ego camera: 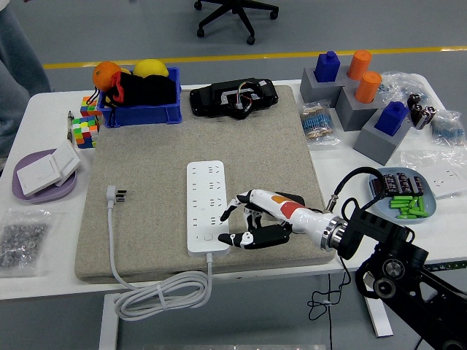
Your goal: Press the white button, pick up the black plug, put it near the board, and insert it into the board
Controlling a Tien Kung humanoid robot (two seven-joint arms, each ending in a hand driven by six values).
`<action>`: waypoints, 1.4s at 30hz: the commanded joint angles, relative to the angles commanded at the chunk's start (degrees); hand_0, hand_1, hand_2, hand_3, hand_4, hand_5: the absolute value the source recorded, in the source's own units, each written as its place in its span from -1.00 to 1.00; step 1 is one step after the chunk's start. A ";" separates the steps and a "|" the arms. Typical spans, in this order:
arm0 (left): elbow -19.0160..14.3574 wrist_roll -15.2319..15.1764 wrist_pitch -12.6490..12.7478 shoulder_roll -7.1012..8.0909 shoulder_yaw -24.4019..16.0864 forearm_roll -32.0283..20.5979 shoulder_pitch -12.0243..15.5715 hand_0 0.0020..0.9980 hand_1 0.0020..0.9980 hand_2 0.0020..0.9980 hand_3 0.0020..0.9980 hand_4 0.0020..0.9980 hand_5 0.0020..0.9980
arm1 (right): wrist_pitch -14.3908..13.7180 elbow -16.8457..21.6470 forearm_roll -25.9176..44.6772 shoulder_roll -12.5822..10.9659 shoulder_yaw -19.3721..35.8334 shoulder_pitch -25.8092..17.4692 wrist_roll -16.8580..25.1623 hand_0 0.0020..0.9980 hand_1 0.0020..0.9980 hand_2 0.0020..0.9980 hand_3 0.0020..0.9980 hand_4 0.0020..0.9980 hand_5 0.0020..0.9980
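Board (208, 206) lies on the mat (146, 168); right robot hand (248, 222), fingers spread and empty, reaches its lower right edge.

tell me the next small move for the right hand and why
Probably ease the right hand a little further left and press down on the white button at the near end of the power strip. Its open fingertips hover at the strip's right edge, just short of the button.

The robot's right arm (379, 251) reaches in from the lower right, forearm nearly level and pointing left. Its right hand (255, 221) hangs palm-down, fingers (232, 211) spread and slightly curled, the thumb (235, 238) extended leftward beneath them.
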 joint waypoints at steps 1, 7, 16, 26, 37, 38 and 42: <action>0.00 -0.08 0.08 -0.10 0.11 -0.31 0.12 0.58 0.48 0.41 0.54 0.10 -0.07 | 0.55 -0.51 -0.11 0.32 -0.63 0.31 -0.52 -0.98 -1.00 -0.68 0.31 0.69 0.17; 0.00 -0.09 0.19 -0.31 -0.13 -0.41 0.12 0.58 0.48 0.41 0.54 0.10 -0.07 | 0.96 -1.36 0.10 0.85 -2.80 1.58 -1.00 -1.00 -1.00 -0.70 0.30 0.69 0.16; 0.00 -0.11 0.31 -0.18 -0.24 -0.81 -0.29 0.58 0.48 0.41 0.54 0.10 -0.07 | 0.30 -2.59 -0.16 0.99 -4.80 2.83 -0.94 -1.00 -0.98 -0.70 0.32 0.54 -0.08; 0.00 -0.05 0.31 -0.07 -0.42 -0.74 -0.31 0.58 0.48 0.41 0.54 0.11 -0.07 | -1.03 -5.42 -2.97 1.45 -6.11 4.50 -1.44 -1.00 -0.98 -0.69 0.31 0.48 -0.16; 0.00 -0.03 0.36 -0.04 -0.38 -0.89 -0.42 0.58 0.48 0.41 0.54 0.10 -0.08 | -0.64 -4.33 -0.57 1.12 -5.57 4.38 0.92 -1.00 -0.98 -0.70 0.46 0.32 -0.38; 0.00 -0.03 0.35 -0.03 -0.34 -0.82 -0.46 0.58 0.48 0.41 0.54 0.10 -0.08 | -1.40 -4.35 -0.17 1.11 -5.60 4.36 1.65 -1.00 -0.98 -0.70 0.46 0.32 -0.38; 0.00 -0.04 0.36 -0.05 -0.24 -0.75 -0.54 0.58 0.48 0.41 0.54 0.09 -0.07 | -5.52 -4.57 1.79 1.18 -5.79 4.21 5.03 -1.00 -0.99 -0.65 1.00 -0.55 -0.99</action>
